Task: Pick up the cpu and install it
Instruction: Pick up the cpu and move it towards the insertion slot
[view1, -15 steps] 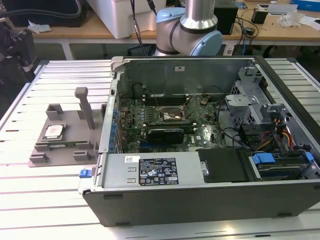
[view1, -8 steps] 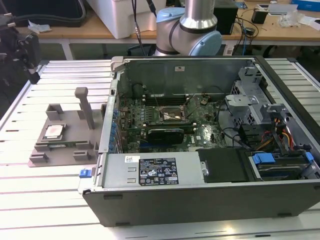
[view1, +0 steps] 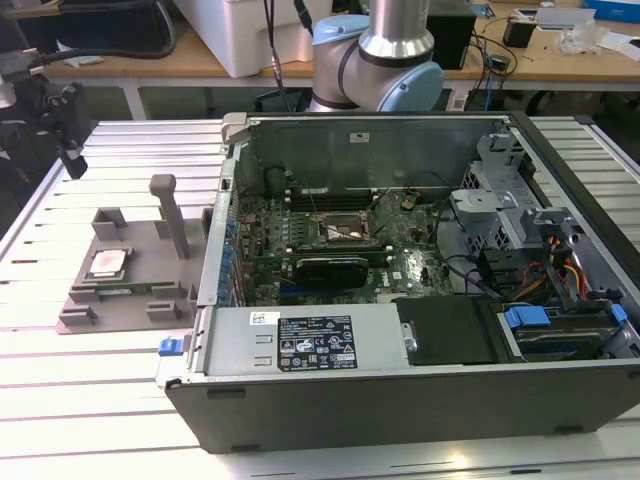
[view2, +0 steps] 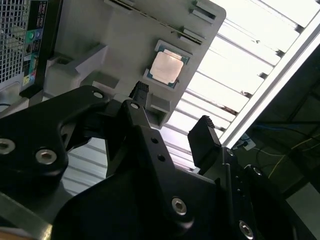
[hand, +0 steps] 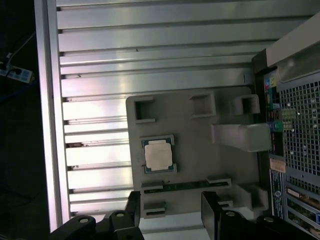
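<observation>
**Pick-up stage.** The slatted aluminium worktop (view1: 90, 400) carries the open grey steel computer case (view1: 400, 400), laid on its side. Just beside it, on the exterior view's left, lies the grey moulded plastic fixture tray (view1: 140, 250). In the second wrist view the black two-fingered end effector (view2: 172, 112) is seen poised above the tray. It is released, with its fingers spread and nothing between them. The small flat square cpu (hand: 159, 154), with a silvery metal lid and a thin green edge, is seated flat in a square recess of the tray, untouched. It is judged light, rigid and smooth-lidded, but delicate on its underside. Hold is best taken squarely on two opposite edges, with modest force, so that tilting and slipping are avoided.
</observation>
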